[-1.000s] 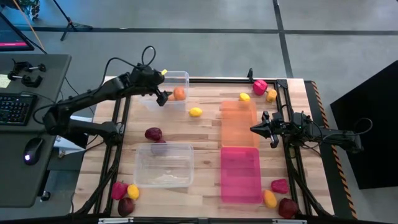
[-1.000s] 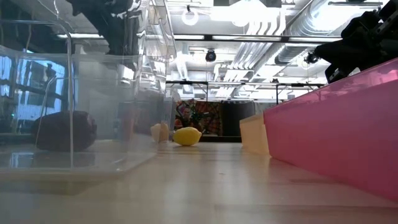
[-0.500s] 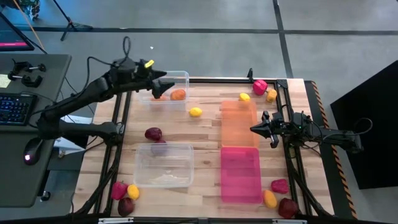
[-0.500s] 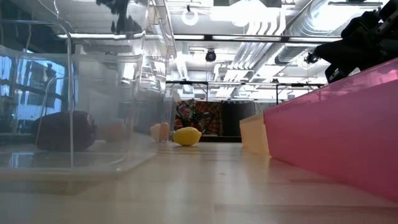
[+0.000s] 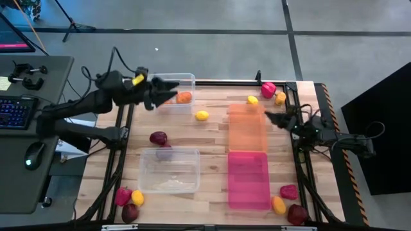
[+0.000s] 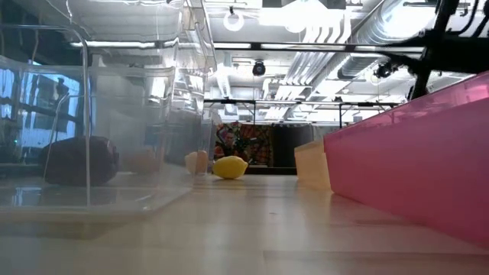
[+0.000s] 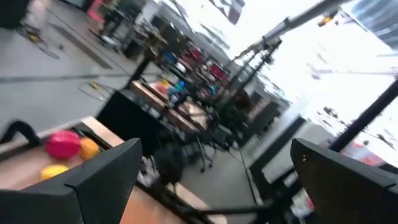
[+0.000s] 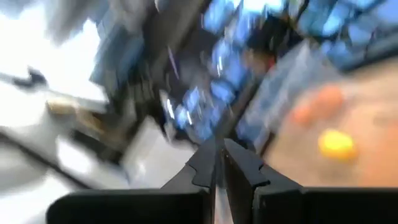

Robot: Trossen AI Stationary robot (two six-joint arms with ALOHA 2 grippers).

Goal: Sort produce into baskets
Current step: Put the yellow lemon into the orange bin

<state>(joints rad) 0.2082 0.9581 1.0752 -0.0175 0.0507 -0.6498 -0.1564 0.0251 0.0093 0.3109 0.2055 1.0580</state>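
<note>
My left gripper (image 5: 168, 95) is open and empty, raised at the left side of the far clear bin (image 5: 191, 78); the left wrist view (image 7: 214, 152) shows its fingers wide apart. Two orange pieces lie in that bin. My right gripper (image 5: 268, 116) is shut and empty, raised by the right side of the orange bin (image 5: 247, 128); it also shows in the right wrist view (image 8: 217, 155). A yellow lemon (image 5: 202, 115) and a maroon piece (image 5: 158, 138) lie on the table. The near clear bin (image 5: 169, 170) and the pink bin (image 5: 248, 179) stand at the front.
A pink-red (image 5: 268, 89), a yellow (image 5: 252, 100) and an orange piece (image 5: 280, 97) lie at the far right. Three pieces lie at the near left corner (image 5: 130, 202) and three at the near right corner (image 5: 289, 202). A desk with a keyboard (image 5: 16, 110) stands to the left of the table.
My left gripper has risen out of the far clear bin and drawn back toward the table's left edge, tipping up to about level; the orange pieces stay in the bin. My right gripper has tipped upward and moved a little toward the far edge.
</note>
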